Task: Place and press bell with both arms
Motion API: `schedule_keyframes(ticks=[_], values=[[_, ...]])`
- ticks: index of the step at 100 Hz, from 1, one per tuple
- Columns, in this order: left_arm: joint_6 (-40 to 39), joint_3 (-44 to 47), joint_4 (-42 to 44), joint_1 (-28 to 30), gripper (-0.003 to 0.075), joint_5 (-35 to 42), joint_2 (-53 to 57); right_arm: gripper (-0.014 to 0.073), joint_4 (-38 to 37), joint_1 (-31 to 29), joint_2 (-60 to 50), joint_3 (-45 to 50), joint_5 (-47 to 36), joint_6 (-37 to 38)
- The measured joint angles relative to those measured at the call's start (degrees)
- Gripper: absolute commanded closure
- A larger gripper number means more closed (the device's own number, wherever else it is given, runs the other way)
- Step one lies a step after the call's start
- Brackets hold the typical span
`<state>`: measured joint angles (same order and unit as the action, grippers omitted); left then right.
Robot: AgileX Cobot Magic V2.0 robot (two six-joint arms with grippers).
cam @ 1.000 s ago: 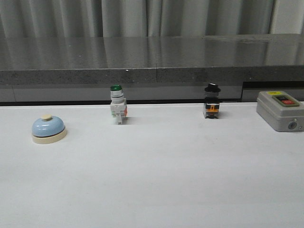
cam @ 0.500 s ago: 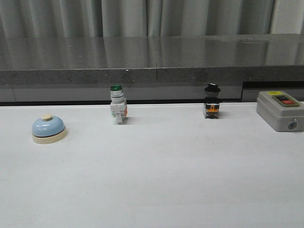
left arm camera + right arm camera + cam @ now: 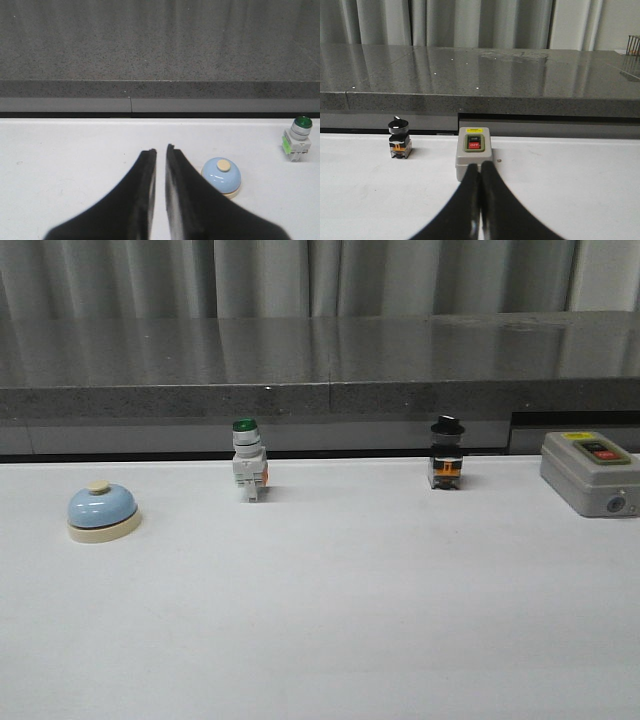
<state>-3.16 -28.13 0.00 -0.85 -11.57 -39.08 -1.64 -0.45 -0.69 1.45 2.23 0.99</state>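
The light-blue bell (image 3: 102,510) with its cream base and button stands on the white table (image 3: 330,610) at the far left. It also shows in the left wrist view (image 3: 221,175), close beside my left gripper (image 3: 160,149), not touching it. The left fingers stand nearly together with only a thin slit between them and hold nothing. My right gripper (image 3: 480,165) is shut and empty, its tips just in front of a grey switch box (image 3: 474,149). Neither arm shows in the front view.
A green-capped white switch (image 3: 248,462) and a black-capped switch (image 3: 446,453) stand at the table's back edge. The grey box with ON/OFF buttons (image 3: 590,472) sits at the far right. A dark stone ledge (image 3: 320,360) runs behind the table.
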Motion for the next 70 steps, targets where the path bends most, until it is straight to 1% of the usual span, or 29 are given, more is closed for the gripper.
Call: schedule_keyframes(ticks=[2, 7, 12, 17, 20, 39, 49, 59, 70], values=[[0.0, -0.5, 0.0, 0.0, 0.0492, 0.0, -1.3, 0.0664, 0.0, 0.0, 0.0, 0.0, 0.0, 0.0], [0.0, -2.6, 0.0, 0.0, 0.0405, 0.0, -4.4, 0.0664, 0.0, 0.0, 0.0, 0.0, 0.0, 0.0], [0.0, -4.4, 0.0, 0.0, 0.0337, 0.0, -7.2, 0.0664, 0.0, 0.0, 0.0, 0.0, 0.0, 0.0], [0.0, -6.1, 0.0, 0.0, 0.0293, 0.0, -10.2, 0.0664, 0.0, 0.0, 0.0, 0.0, 0.0, 0.0], [0.0, -7.1, 0.0, 0.0, 0.0283, 0.0, -12.2, 0.0664, 0.0, 0.0, 0.0, 0.0, 0.0, 0.0], [0.0, -13.5, 0.0, -1.2, 0.0286, -0.9, -22.4, 0.0664, 0.0, 0.0, 0.0, 0.0, 0.0, 0.0], [0.0, -17.1, 0.0, -3.2, 0.0335, -2.2, -27.6, 0.0664, 0.0, 0.0, 0.0, 0.0, 0.0, 0.0], [0.0, -21.8, 0.0, -5.3, 0.0393, -5.9, -33.1, 0.0664, 0.0, 0.0, 0.0, 0.0, 0.0, 0.0], [0.0, -26.8, 0.0, -7.2, 0.0395, -9.9, -39.5, 0.0664, 0.0, 0.0, 0.0, 0.0, 0.0, 0.0]])
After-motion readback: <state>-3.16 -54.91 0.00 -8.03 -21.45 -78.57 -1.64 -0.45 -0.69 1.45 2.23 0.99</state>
